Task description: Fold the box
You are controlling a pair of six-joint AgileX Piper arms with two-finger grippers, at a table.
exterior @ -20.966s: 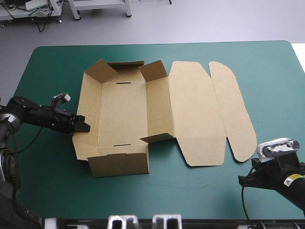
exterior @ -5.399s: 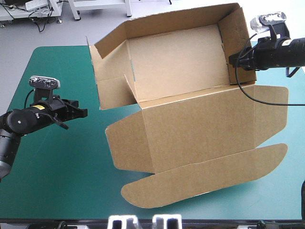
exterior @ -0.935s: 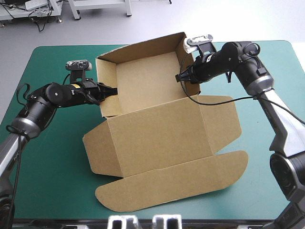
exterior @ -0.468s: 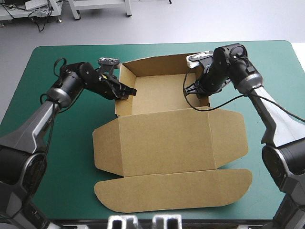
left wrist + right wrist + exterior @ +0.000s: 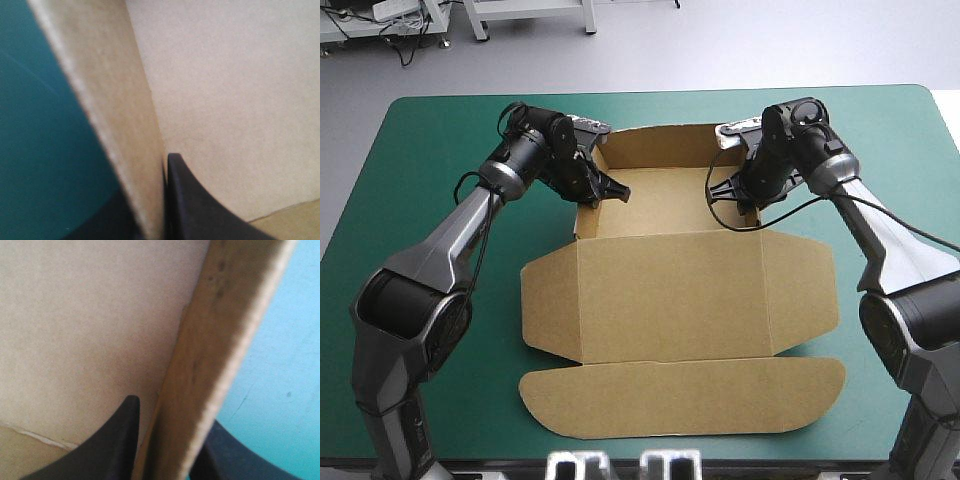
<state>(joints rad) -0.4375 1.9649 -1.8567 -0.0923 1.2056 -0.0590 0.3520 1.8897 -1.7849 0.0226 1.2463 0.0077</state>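
Two flat lid panels of the brown box point(image 5: 670, 300) lay nearest, spread on the teal-green cover point(image 5: 410, 330) toward the table's near edge. Beyond them stood the open tray, in the table's far half. The left gripper point(image 5: 605, 190) pinched the tray's left wall, black fingers point(image 5: 195, 210) nearly closed on the board; the right gripper point(image 5: 728, 190) likewise clamped the right wall.

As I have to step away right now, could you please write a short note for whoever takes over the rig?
Left gripper: shut on the box's left side wall.
Right gripper: shut on the right side wall.
The box is an open tray toward the table's far edge, lid flat toward the near edge.
Done: walls raised.
Left: probably check the walls hold, then release.
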